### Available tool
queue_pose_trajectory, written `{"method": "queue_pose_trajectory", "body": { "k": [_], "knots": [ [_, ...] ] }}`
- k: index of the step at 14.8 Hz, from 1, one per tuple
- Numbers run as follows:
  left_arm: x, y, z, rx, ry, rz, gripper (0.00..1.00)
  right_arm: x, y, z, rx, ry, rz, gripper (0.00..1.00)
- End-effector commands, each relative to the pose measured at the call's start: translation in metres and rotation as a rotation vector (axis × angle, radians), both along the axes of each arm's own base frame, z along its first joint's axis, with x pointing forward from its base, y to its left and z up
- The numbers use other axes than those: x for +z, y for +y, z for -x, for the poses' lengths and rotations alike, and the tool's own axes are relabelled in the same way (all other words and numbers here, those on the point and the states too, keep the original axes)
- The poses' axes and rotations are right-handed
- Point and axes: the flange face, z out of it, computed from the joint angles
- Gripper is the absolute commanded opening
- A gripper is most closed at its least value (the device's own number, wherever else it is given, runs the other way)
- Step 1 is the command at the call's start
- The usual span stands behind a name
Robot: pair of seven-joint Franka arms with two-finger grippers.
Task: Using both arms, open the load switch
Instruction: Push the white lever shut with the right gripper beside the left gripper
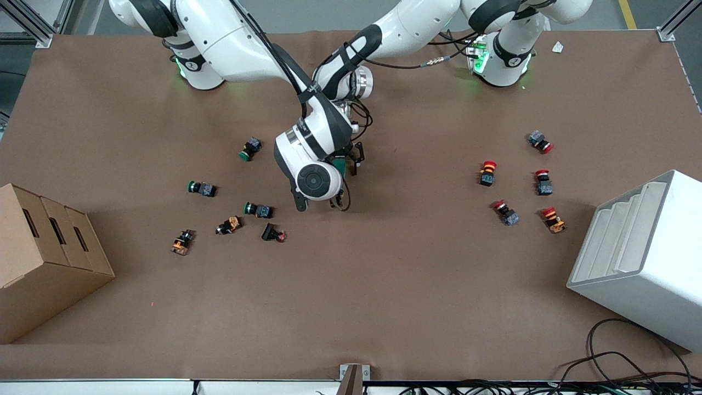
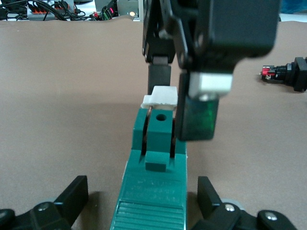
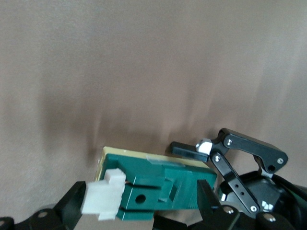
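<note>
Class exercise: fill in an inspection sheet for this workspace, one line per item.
Surface: brown table, flat.
Job's things: green switch with white slider, at the table's middle.
Clutter: green buttons toward the right arm's end; red buttons toward the left arm's end; cardboard box; white bin.
Tools: right tool open at the switch's slider end; left tool at its other end.
Cables: loose coil at the table edge by the bin.
Surroundings: metal frame at the corners.
</note>
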Motion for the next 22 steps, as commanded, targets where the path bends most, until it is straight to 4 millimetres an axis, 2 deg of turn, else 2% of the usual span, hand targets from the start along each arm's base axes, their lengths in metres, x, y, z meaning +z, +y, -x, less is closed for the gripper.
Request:
{"method": "queue_pose_trajectory", "body": {
  "k": [1, 5, 10, 14, 19, 22],
  "knots": [
    [-0.009, -0.004, 0.001, -0.009, -0.025, 0.03, 1.0, -0.009, -0.002, 0.009, 0.013, 0.029, 0.03, 1.0],
    [-0.012, -0.003, 0.001, -0.009, -0.023, 0.032, 1.0, 0.004, 0.0, 0.011, 0.032, 0.062, 0.029, 1.0],
    [-0.012, -0.003, 0.001, -0.005, -0.024, 0.04, 1.0, 0.03, 0.006, 0.013, 0.107, 0.101, 0.009, 1.0],
    [-0.013, -0.002, 0.002, -0.003, -0.023, 0.043, 1.0, 0.029, 0.003, 0.021, 0.168, 0.15, 0.004, 1.0],
    [-0.013, -0.002, 0.002, -0.003, -0.023, 0.043, 1.0, 0.018, 0.023, 0.045, 0.212, 0.174, 0.004, 1.0],
    [-0.013, -0.003, 0.002, -0.004, -0.024, 0.043, 1.0, 0.008, 0.028, 0.061, 0.236, 0.195, 0.023, 1.0]
  ]
}}
